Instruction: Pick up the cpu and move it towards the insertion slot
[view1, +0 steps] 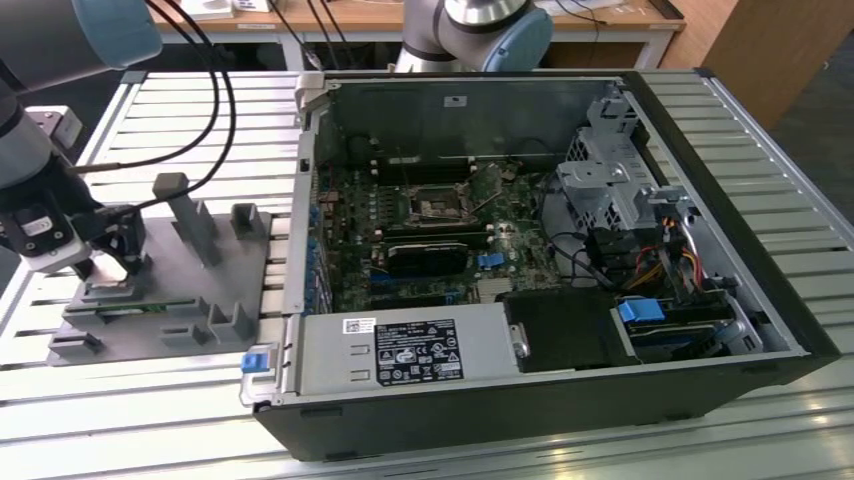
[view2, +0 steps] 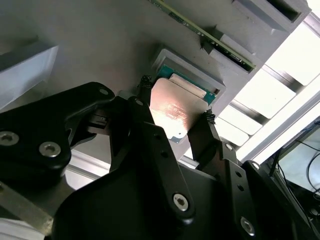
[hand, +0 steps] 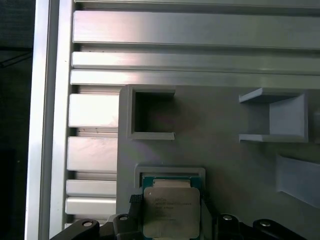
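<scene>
Black fingers (view2: 155, 145) are right at the lens in the second wrist view. The gripper (view2: 176, 100) is pinching the cpu (view2: 172, 107) across two opposite edges, one tip per side, silver lid facing the camera. Both wrist views agree: the chip is between the tips, over its square nest in the grey holder (hand: 225, 165). I can't tell whether it has cleared the nest floor or is resting in it.

In the exterior view the claw is down on the holder at the exterior view's left. That is well apart from the insertion slot (view1: 438, 205) on the board inside the open computer case (view1: 534, 410). The green memory stick (view2: 200, 31) stands in the holder just beside the nest.

My read is that we're in the grasp/lift step, with the task barely started. To do it well:
- Hold by the edges only, with just enough force, since the contact is thin and a slip would tilt the chip.
- Lift straight out of the nest with the chip level.
- No sideways motion until the chip is above the nest walls.
- Keep the fingers off the memory stick.
</scene>
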